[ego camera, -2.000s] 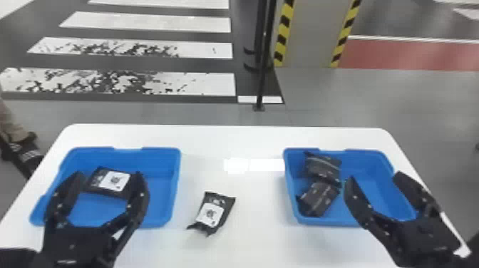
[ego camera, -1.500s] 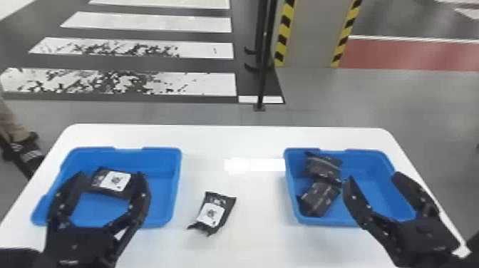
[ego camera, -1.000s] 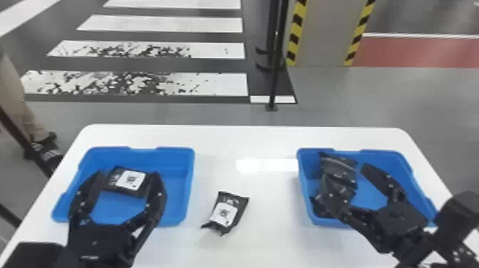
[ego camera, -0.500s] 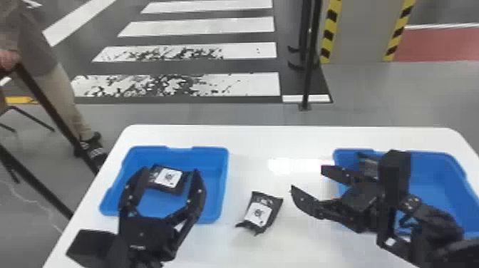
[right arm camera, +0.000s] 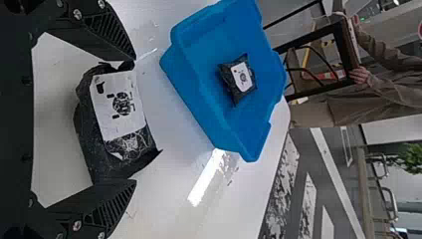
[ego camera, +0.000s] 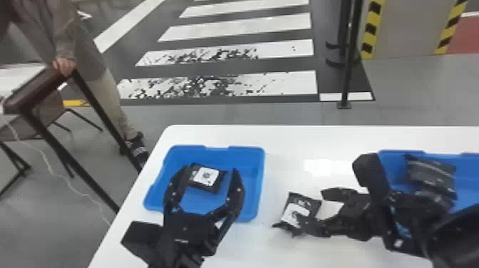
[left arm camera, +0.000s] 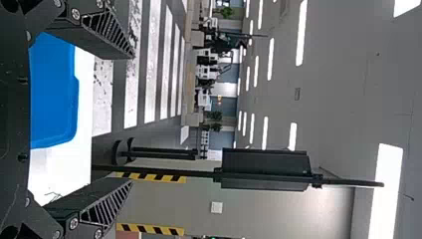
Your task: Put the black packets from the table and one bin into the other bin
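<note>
Left bin (ego camera: 199,205), packet (ego camera: 303,202), right bin (ego camera: 467,176) on table (ego camera: 228,135); packets (ego camera: 206,176) in both.

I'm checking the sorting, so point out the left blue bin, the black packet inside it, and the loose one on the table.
Left blue bin (ego camera: 256,178), head view, on its right-hand wall.
Inside black packet (ego camera: 206,175), head view, on its white label.
Loose black packet (right arm camera: 117,107), right wrist view, on its white label.

The left arm (ego camera: 178,254) is standing at the head view's lower left, and the left tool (ego camera: 213,170) is pointing forward, its 2 black fingers (ego camera: 236,194) bowing outward and standing wide apart. The right arm (ego camera: 410,214) is stretching inward from the right edge; the right tool (ego camera: 310,206) is pointing toward the robot's left, its 2 fingers (right arm camera: 107,35) also standing wide apart.
</note>
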